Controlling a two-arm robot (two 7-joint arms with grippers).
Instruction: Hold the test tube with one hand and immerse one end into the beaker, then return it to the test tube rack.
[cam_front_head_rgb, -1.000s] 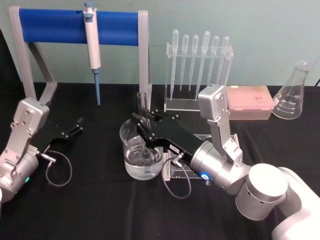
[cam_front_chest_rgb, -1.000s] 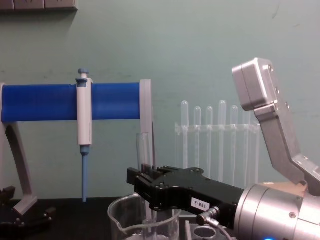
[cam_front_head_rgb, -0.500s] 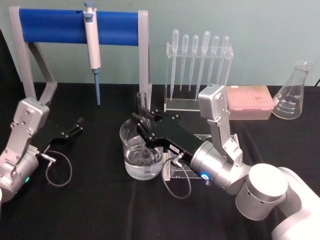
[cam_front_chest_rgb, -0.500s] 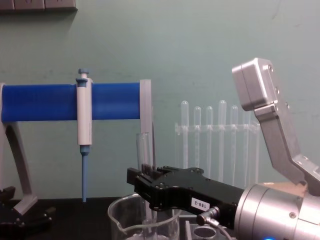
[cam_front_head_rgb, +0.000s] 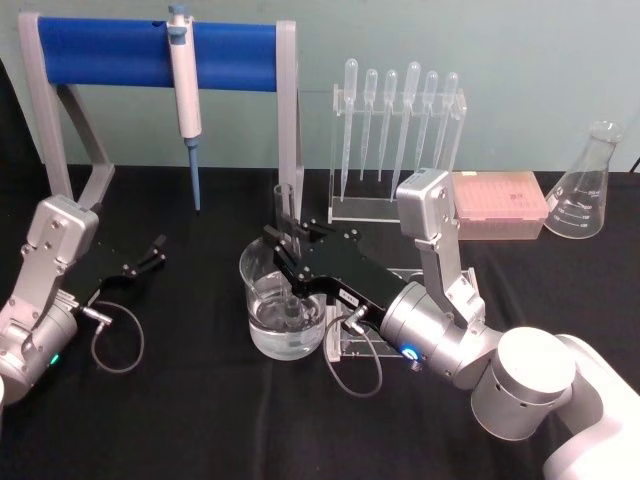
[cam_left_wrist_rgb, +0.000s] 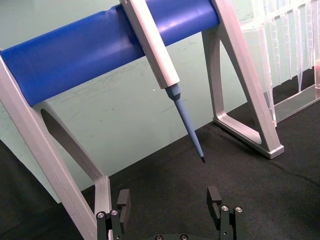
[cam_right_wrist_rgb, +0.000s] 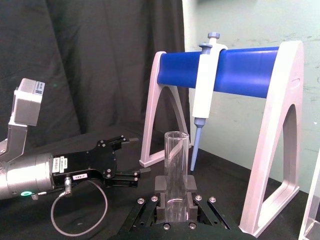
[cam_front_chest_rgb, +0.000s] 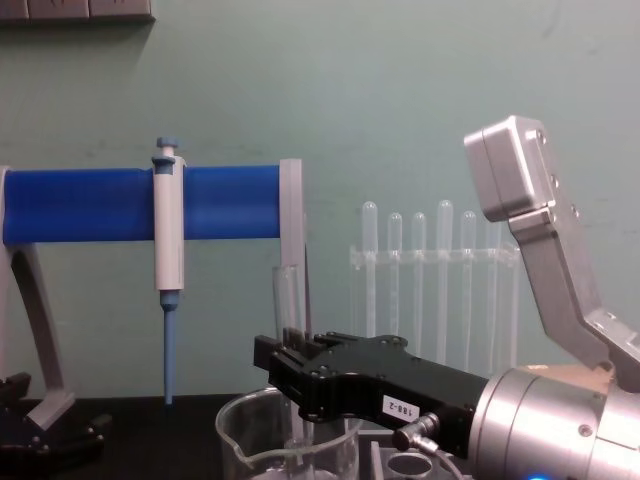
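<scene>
While right claw (cam_front_head_rgb: 287, 250) clamps test tube (cam_front_head_rgb: 284, 205), bottom end sits in beaker (cam_front_head_rgb: 254, 328) of clear liquid (cam_front_head_rgb: 275, 322); left claw (cam_front_head_rgb: 152, 255) idle, agape.

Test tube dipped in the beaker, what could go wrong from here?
The right claw is shut on the test tube, upright with its lower end in the beaker. Lifted at a tilt, the glass could knock the beaker's rim. The rack sits close under the arm, so the swing back might clip it. The left claw is parked, open.
</scene>
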